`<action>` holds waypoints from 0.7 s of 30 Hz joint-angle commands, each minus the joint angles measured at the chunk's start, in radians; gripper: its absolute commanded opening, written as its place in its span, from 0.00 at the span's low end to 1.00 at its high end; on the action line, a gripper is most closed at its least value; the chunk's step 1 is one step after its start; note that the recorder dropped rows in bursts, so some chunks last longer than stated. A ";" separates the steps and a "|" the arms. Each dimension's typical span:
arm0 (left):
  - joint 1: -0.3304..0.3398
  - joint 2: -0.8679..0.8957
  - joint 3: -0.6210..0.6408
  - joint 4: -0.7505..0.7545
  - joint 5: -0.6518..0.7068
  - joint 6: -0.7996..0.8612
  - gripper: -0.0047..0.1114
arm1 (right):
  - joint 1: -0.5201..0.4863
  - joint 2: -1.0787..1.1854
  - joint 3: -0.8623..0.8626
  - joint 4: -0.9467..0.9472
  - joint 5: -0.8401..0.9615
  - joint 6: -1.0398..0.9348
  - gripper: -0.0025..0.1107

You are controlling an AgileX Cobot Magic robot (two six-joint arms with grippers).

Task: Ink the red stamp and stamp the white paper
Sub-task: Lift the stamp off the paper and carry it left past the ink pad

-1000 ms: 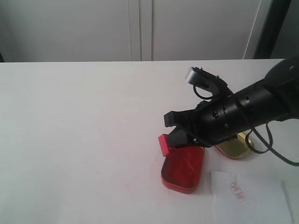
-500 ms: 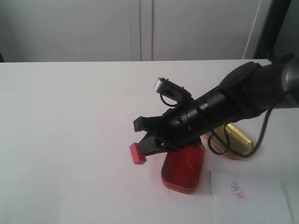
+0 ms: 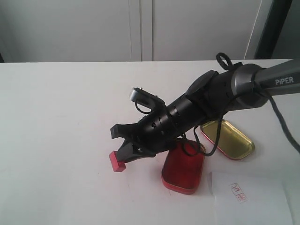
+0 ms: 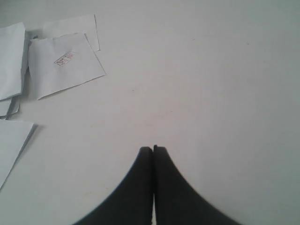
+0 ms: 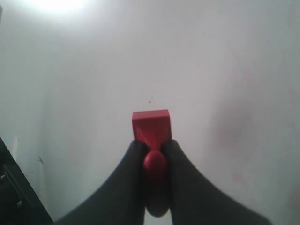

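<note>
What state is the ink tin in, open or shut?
Open: the tin shows its red pad, and the lid lies beside it, gold inside up.

White lettering reading "PiPER" stands on the grey link of the right arm [image 3: 265, 83], at the right edge of the exterior view. At the lower right, the white paper [image 3: 255, 204] bears a small red imprint [image 3: 238, 192], too small to read. In the left wrist view, a sheet [image 4: 70, 70] at upper left carries a similarly illegible red mark.
</note>
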 commanded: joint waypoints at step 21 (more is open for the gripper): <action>-0.003 -0.005 0.001 -0.005 -0.004 -0.009 0.04 | 0.001 0.079 -0.010 0.006 -0.027 -0.005 0.25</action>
